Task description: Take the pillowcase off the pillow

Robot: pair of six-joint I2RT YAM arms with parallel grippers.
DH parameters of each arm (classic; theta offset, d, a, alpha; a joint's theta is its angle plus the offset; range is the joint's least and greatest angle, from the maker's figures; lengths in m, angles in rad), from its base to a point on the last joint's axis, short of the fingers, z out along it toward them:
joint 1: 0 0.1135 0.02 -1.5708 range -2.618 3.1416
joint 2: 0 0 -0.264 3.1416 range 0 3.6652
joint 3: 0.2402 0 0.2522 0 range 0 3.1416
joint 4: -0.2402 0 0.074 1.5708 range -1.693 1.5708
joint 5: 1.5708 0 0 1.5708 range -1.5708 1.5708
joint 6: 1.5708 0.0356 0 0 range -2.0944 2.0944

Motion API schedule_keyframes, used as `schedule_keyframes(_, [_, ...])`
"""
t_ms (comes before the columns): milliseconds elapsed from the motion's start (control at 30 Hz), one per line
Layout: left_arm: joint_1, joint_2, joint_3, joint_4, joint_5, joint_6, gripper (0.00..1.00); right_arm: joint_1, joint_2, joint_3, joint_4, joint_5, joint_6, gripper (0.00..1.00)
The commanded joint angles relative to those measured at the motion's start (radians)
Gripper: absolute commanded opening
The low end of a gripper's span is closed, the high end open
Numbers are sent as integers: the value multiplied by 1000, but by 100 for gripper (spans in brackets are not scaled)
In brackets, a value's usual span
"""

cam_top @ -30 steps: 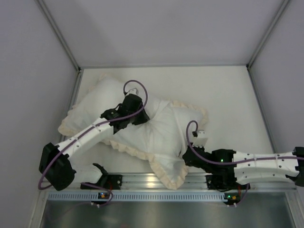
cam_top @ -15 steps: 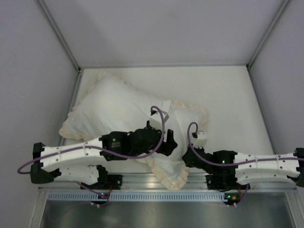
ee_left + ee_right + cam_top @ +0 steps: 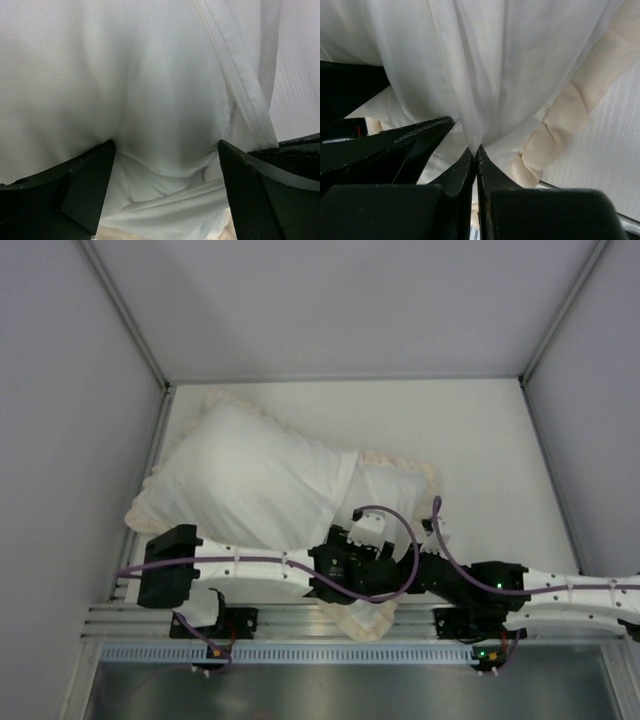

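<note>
the pillow (image 3: 240,475) is seen left of centre. the left gripper (image 3: 167,146) has been opened and swung to the near edge, jaws spread over white cloth; the pillowcase (image 3: 398,483) is kept pinched by the right gripper (image 3: 476,150), so a fresh hold seems intended.

Lab test cell — bare grey walls (image 3: 350,300), aluminium mounting rail (image 3: 280,620)
</note>
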Motion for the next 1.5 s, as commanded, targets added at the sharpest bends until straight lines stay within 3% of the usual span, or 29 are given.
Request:
schedule_keyframes(0, [12,46,-11,-120,-110,-42,89,20,-33,-18,-49,-24,11,0])
schedule_keyframes(67, [12,86,-6,-119,-120,-38,90,21,-36,-20,-47,-26,14,0])
schedule_keyframes(133, [15,100,-14,-108,-132,-53,83,23,-31,-21,-47,-26,14,0])
schedule_keyframes(167, [21,106,-22,-90,-130,-44,67,23,-27,-24,-47,-27,15,0])
schedule_keyframes(200, [28,106,-35,-73,-126,-35,20,23,-14,-27,-44,-29,18,0])
schedule_keyframes(233, [44,106,-37,-56,-121,-29,0,21,-8,-29,-34,-30,17,0])
schedule_keyframes(367, [84,69,-14,-36,-129,39,0,21,16,-41,9,-50,2,0])
schedule_keyframes(633, [242,-121,203,-39,-104,181,0,49,99,-75,199,-135,-78,0])
schedule_keyframes(900, [331,-133,366,-43,-84,294,0,107,248,-95,284,-115,-43,0])
schedule_keyframes(1033, [376,-194,360,-42,-10,291,0,107,279,-158,333,-84,-11,0])
schedule_keyframes(1267, [422,-265,400,-42,204,283,0,104,492,-135,397,-33,2,0])
schedule_keyframes(1400, [420,-360,312,-56,294,268,0,95,457,-107,399,-1,-20,0])
schedule_keyframes(1433, [420,-379,279,-54,311,254,0,90,435,-83,396,3,-40,9])
schedule_keyframes(1467, [420,-401,246,-53,330,246,0,84,384,-61,387,0,-97,24])
